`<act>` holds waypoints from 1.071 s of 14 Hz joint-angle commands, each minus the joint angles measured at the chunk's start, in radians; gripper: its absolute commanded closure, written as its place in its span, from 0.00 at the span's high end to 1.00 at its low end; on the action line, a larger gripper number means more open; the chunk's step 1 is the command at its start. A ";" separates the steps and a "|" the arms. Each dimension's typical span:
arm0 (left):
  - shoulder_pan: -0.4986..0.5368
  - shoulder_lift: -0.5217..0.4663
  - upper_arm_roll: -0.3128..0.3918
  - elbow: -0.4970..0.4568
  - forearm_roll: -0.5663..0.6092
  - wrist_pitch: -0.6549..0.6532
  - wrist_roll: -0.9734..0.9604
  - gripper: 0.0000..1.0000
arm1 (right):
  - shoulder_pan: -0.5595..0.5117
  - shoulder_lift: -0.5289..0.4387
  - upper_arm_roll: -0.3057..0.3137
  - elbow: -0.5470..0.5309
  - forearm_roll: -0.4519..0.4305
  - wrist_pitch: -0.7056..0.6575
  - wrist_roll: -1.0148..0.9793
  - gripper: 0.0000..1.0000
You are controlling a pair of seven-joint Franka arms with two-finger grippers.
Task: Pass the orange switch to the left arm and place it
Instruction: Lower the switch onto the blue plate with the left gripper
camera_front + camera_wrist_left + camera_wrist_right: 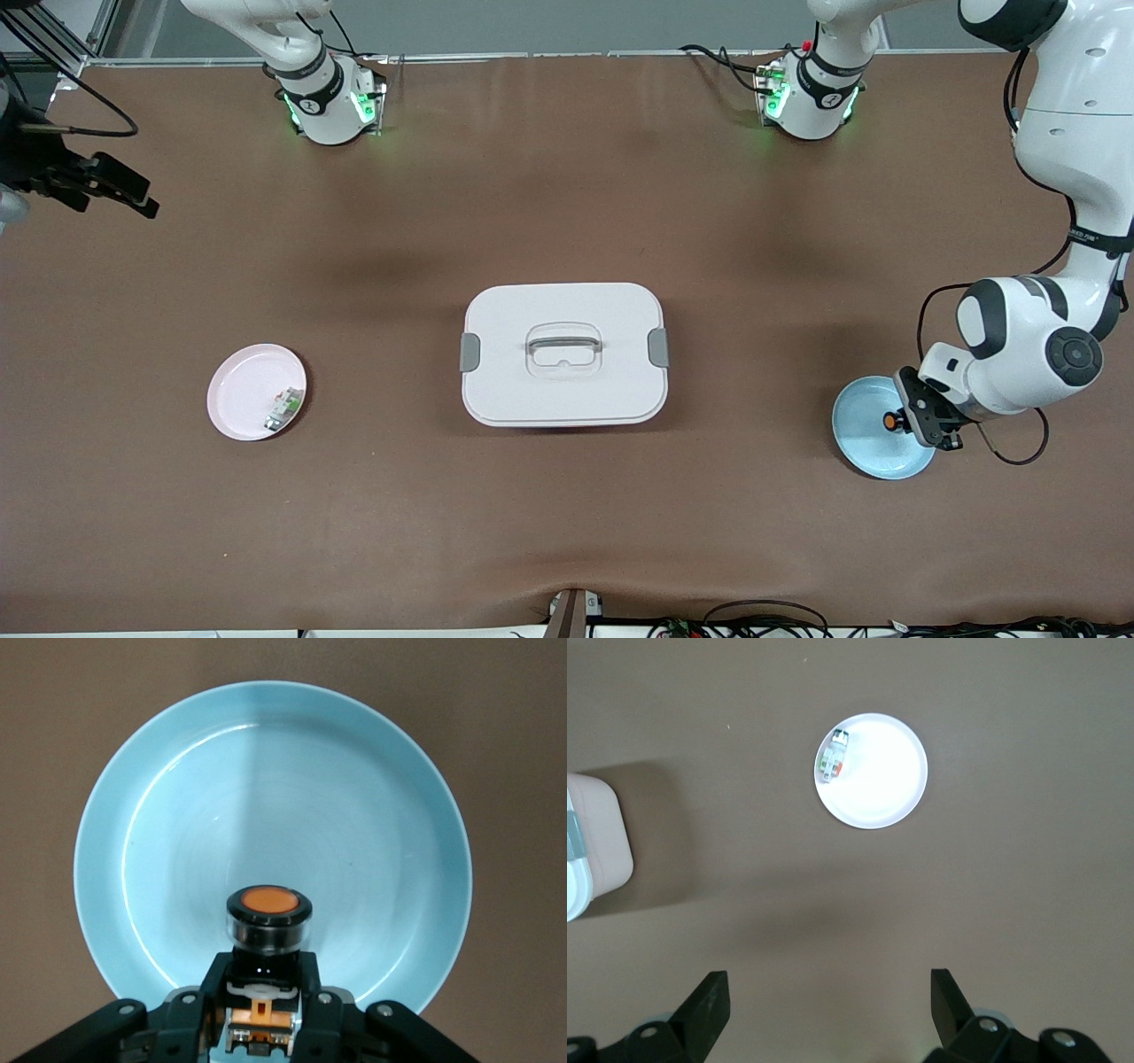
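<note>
Orange switch [889,422] is clamped in my left gripper [905,424], over the blue plate [864,443] at the frame's lower right. White box [563,354] sits mid-frame. Pink plate [248,390] with a green-and-white part [283,409] lies lower left. My right gripper [133,197] is moving at upper left, fingers [704,1010] apart.

Even overhead light, soft shadows beside box [563,354]; blue plate [177,771] shows mild glare.
</note>
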 commanded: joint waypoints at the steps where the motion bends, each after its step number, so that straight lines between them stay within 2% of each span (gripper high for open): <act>1: 0.000 0.021 -0.002 0.020 0.028 0.009 0.032 0.08 | -0.041 0.109 0.016 0.169 -0.013 -0.089 -0.020 1.00; 2: 0.000 0.021 -0.003 0.020 0.026 0.009 0.033 0.29 | -0.041 0.140 0.016 0.216 -0.014 -0.118 -0.020 1.00; 3: 0.000 0.021 -0.003 0.020 0.025 0.009 0.033 0.71 | -0.041 0.169 0.016 0.249 -0.013 -0.139 -0.021 1.00; 4: 0.001 0.019 -0.006 0.020 0.014 0.009 0.024 1.00 | -0.041 0.181 0.016 0.259 -0.013 -0.142 -0.031 1.00; 7: 0.011 0.007 -0.008 0.020 -0.038 0.005 0.019 1.00 | -0.039 0.188 0.016 0.259 -0.016 -0.127 -0.093 1.00; 10: 0.005 -0.048 -0.014 0.020 -0.097 -0.020 -0.014 1.00 | -0.042 0.197 0.016 0.267 -0.016 -0.120 -0.094 1.00; 12: 0.006 -0.082 -0.040 0.034 -0.138 -0.084 -0.127 1.00 | -0.041 0.200 0.016 0.267 -0.017 -0.120 -0.092 1.00; 15: 0.006 -0.148 -0.049 0.050 -0.136 -0.164 -0.337 1.00 | -0.041 0.202 0.016 0.267 -0.016 -0.120 -0.092 1.00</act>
